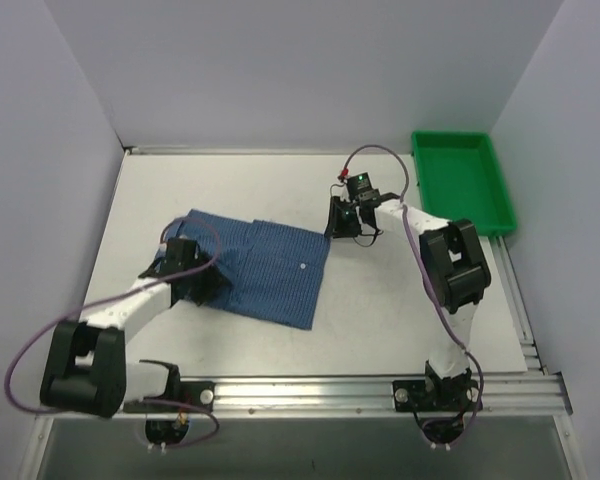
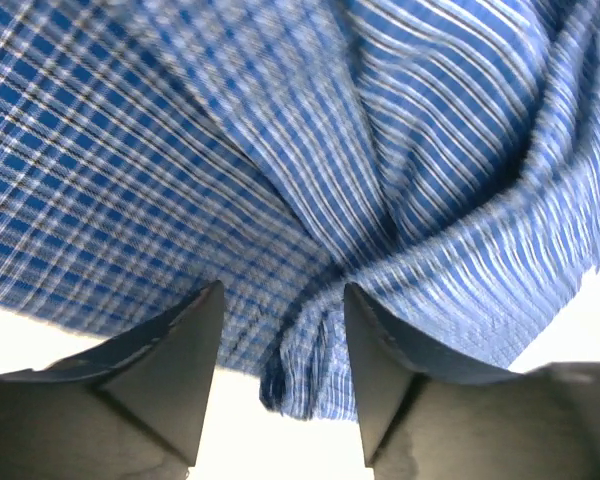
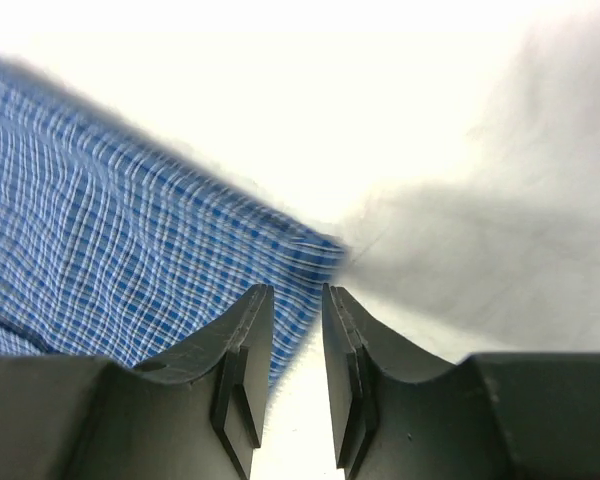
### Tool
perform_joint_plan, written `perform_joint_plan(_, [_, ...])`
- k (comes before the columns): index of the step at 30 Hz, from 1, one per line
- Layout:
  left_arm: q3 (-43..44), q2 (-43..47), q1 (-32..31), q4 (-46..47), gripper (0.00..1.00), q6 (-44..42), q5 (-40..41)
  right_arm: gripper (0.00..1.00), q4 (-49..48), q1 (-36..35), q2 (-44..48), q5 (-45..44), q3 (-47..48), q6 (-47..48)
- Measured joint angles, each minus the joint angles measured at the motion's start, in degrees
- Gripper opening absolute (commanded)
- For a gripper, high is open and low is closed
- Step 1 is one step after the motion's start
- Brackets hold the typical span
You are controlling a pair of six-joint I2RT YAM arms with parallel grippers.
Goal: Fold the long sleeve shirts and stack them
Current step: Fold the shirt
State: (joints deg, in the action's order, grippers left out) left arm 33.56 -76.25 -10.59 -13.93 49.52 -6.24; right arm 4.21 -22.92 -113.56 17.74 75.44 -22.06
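Left pincer (image 2: 282, 300): jaws apart, straddling bunched fold of blue checked shirt (image 2: 380, 150), cloth spreading ahead. Right pincer (image 3: 296, 295): narrow gap, nothing gripped; shirt corner just ahead, slightly left.

Shirt (image 1: 270, 265): woven cloth, fine check, soft, matt, creased.
Button (image 1: 302, 266): white, looks like plastic.
Table (image 1: 240, 185): white, smooth, matt.
Tray (image 1: 460, 185): green plastic, slight sheen.
Base rail (image 1: 380, 390): bare metal, brushed grey.
Left gripper fingers (image 2: 160, 380): dark matt plastic, scuffed edge.
Right gripper fingers (image 3: 230, 390): same dark matt plastic.
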Motion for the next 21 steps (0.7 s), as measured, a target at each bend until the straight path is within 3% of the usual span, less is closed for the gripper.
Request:
perform_joint_plan(3, [-0.87,7.89,-2.78,-5.01,0.64,0.15,1.46,0.31,1.64,0.28,0.44,-0.52,2.34,0.94])
perform_joint_plan(7, [4.96,14.01,-10.73,-7.96,0.65,-1.99,5.77,0.44,2.43,-0.02,6.27,0.98,-1.55,-0.50])
perform_joint_plan(11, [9.73,14.62,-15.63,-3.80,0.53,-3.54,7.65,0.46,-3.30,-0.72,16.92,6.54,-12.13,-7.28])
perform_joint_plan(15, [11.15,9.03,-15.78,3.54,0.44,-3.76,7.93,0.46,-14.95,-2.78,19.19,12.00,-17.53,-16.59])
perform_joint_plan(21, [13.55,-10.21,-15.34,14.49,0.30,-3.61,6.95,0.44,-32.22,-8.39,10.62,16.63,-18.36,-26.03])
